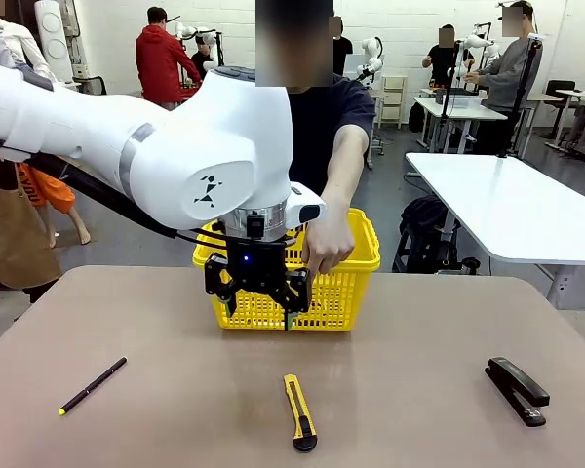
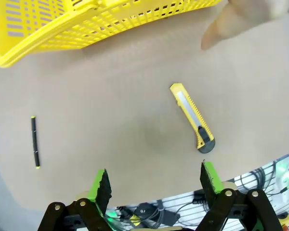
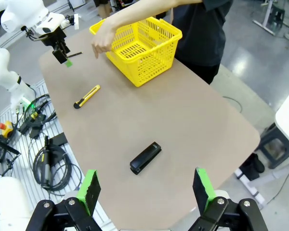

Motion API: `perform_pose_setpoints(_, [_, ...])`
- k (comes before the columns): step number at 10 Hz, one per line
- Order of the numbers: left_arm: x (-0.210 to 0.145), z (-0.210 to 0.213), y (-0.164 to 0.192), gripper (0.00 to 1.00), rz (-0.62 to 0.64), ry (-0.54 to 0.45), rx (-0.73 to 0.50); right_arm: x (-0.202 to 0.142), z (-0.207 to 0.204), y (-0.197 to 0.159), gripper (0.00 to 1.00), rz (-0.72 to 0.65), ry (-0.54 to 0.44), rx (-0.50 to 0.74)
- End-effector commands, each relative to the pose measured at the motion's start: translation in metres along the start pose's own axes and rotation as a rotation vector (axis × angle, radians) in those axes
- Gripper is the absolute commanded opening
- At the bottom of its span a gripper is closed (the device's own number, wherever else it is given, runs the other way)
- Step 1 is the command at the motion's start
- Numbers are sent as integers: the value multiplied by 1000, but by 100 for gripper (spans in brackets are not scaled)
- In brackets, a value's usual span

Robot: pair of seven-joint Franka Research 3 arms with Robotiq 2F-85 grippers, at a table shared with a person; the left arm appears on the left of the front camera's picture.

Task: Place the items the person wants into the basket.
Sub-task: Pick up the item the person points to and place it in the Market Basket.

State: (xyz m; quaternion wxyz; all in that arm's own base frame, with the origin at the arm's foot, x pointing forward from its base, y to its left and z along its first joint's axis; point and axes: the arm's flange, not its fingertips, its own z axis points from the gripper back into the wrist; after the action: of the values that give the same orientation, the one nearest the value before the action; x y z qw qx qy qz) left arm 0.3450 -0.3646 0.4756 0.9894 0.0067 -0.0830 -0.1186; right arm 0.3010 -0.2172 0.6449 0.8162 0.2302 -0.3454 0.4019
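Observation:
The yellow basket (image 1: 346,292) stands at the far middle of the table. A yellow-and-black utility knife (image 1: 299,412) lies on the table in front of it, near my edge. My left gripper (image 1: 259,300) hangs open just in front of the basket's left half, above the table and holding nothing. In the left wrist view its open gripper (image 2: 155,182) looks down on the knife (image 2: 191,117), which lies ahead and slightly right. The person's hand (image 1: 328,244) reaches over the basket's front rim, a finger stretched downward. My right gripper (image 3: 145,188) is open and empty, high off the table's corner.
A thin black pen (image 1: 93,385) lies at the front left and a black stapler (image 1: 517,390) at the front right. The person stands right behind the basket. Bare tabletop (image 1: 175,331) surrounds the knife. Cables hang off my side of the table (image 2: 149,211).

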Motion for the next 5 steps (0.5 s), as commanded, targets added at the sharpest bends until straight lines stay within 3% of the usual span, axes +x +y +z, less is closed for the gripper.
perform_pose_setpoints(1, [-6, 6, 0, 96, -6, 5, 21, 0, 1, -1, 100, 7, -11, 5])
perform_pose_setpoints(5, [-6, 6, 0, 96, -6, 5, 21, 0, 1, -1, 100, 7, -11, 5])
